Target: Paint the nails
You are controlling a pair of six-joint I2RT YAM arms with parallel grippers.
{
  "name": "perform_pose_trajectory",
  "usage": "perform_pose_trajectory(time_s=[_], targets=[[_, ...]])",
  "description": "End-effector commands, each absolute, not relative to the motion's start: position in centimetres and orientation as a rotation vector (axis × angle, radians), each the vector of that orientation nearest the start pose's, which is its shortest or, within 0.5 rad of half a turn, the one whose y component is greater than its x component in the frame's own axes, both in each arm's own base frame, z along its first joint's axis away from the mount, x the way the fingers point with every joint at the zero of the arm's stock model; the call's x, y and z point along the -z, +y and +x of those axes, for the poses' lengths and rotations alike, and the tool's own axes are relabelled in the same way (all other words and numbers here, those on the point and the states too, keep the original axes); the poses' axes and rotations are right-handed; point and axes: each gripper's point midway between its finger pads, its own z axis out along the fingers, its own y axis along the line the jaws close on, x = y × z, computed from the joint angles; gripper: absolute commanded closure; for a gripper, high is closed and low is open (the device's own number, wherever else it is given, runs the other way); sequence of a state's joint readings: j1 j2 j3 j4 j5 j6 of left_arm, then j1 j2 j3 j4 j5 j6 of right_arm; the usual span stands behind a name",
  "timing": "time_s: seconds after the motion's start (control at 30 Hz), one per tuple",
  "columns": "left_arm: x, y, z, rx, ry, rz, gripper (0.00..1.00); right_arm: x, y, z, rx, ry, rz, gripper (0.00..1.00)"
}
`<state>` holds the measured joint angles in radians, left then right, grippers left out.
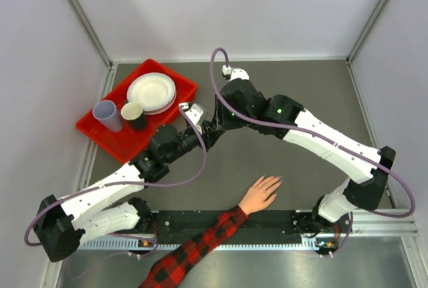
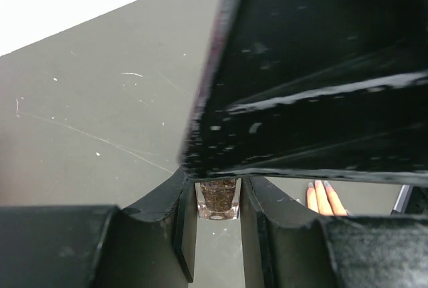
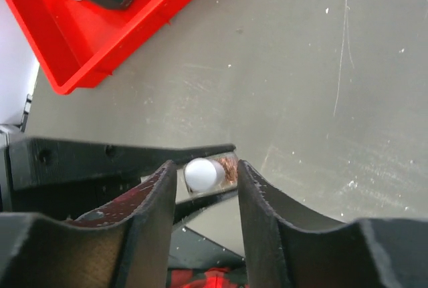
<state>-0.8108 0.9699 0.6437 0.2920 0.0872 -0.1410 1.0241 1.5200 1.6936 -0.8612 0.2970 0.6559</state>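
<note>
A small glass polish bottle [image 2: 218,198] of brown glitter sits pinched between the fingers of my left gripper [image 2: 218,228], which is shut on it above the mat. Its white cap [image 3: 200,174] lies between the fingers of my right gripper [image 3: 207,182], with a gap showing on each side. From above, both grippers [image 1: 208,126] meet at mid-table. The peach hand [image 1: 261,194] rests flat near the front edge with fingers spread, well apart from both grippers. Its pale nails [image 2: 313,185] show in the left wrist view. A plaid sleeve [image 1: 194,248] covers the arm.
A red tray [image 1: 114,142] stands at the back left. It holds stacked white plates [image 1: 151,91], a lilac cup [image 1: 107,114] and a dark cup [image 1: 134,115]. The right arm's purple cable [image 1: 215,81] loops above the grippers.
</note>
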Motion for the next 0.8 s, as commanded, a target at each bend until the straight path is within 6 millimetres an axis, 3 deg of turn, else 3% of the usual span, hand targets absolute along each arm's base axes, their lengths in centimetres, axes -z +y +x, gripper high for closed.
perform_pose_trajectory(time_s=[0.0, 0.17, 0.33, 0.43, 0.47, 0.5, 0.53, 0.57, 0.6, 0.67, 0.7, 0.73, 0.77], targets=[[-28.9, -28.0, 23.6, 0.831, 1.457, 0.566, 1.0, -32.5, 34.5, 24.2, -0.593, 2.178, -0.272, 0.64], [-28.8, -27.9, 23.5, 0.83, 1.464, 0.57, 1.0, -32.2, 34.2, 24.6, -0.548, 2.179, -0.286, 0.73], [-29.1, -28.0, 23.2, 0.852, 1.477, 0.564, 1.0, -32.0, 34.0, 24.1, -0.537, 2.184, -0.353, 1.0], [-29.8, -28.3, 22.0, 0.928, 1.462, 0.574, 1.0, -31.9, 34.3, 22.9, -0.582, 2.176, -0.476, 1.0], [-30.1, -29.1, 20.5, 1.002, 1.433, 0.649, 1.0, -31.9, 34.3, 22.6, -0.598, 2.17, -0.513, 1.0], [-30.4, -29.4, 19.5, 1.044, 1.414, 0.7, 1.0, -33.1, 34.3, 22.1, -0.631, 2.105, -0.59, 1.0], [-31.5, -29.7, 18.4, 1.088, 1.38, 0.746, 1.0, -32.5, 34.8, 20.8, -0.69, 2.1, -0.691, 1.0], [-31.4, -30.3, 16.2, 1.179, 1.357, 0.859, 1.0, -32.7, 34.9, 20.0, -0.728, 2.072, -0.754, 1.0], [-31.5, -30.5, 15.3, 1.216, 1.345, 0.901, 1.0, -32.5, 35.2, 19.4, -0.753, 2.021, -0.845, 1.0], [-32.6, -30.7, 13.4, 1.296, 1.304, 0.983, 1.0, -33.9, 35.5, 16.4, -0.912, 1.918, -1.003, 1.0], [-32.7, -30.7, 11.7, 1.364, 1.274, 1.065, 1.0, -33.3, 35.5, 15.3, -0.94, 1.86, -1.114, 1.0], [-32.9, -30.7, 10.8, 1.406, 1.257, 1.102, 1.0, -35.3, 35.6, 12.7, -1.083, 1.734, -1.211, 1.0], [-33.5, -30.6, 9.9, 1.452, 1.238, 1.132, 1.0, -36.0, 35.5, 11.5, -1.134, 1.644, -1.276, 1.0]])
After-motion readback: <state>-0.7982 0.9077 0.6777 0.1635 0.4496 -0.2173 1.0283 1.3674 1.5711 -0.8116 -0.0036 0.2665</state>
